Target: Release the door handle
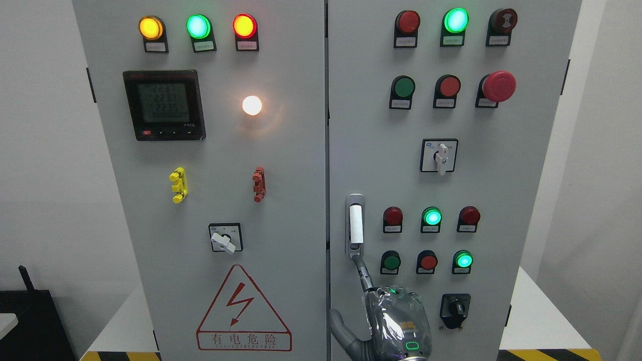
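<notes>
Seeing my right hand below the vertical door handle, one extended finger touching its bottom, nothing gripped.

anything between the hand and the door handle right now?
No gap in the head view: one finger of the right hand reaches up to the bottom of the door handle; nothing else lies between.

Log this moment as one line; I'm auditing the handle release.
right hand: nearly closed, below door handle | one finger reaching handle's lower end, no grasp | cabinet door: shut | left hand: not in view
</notes>
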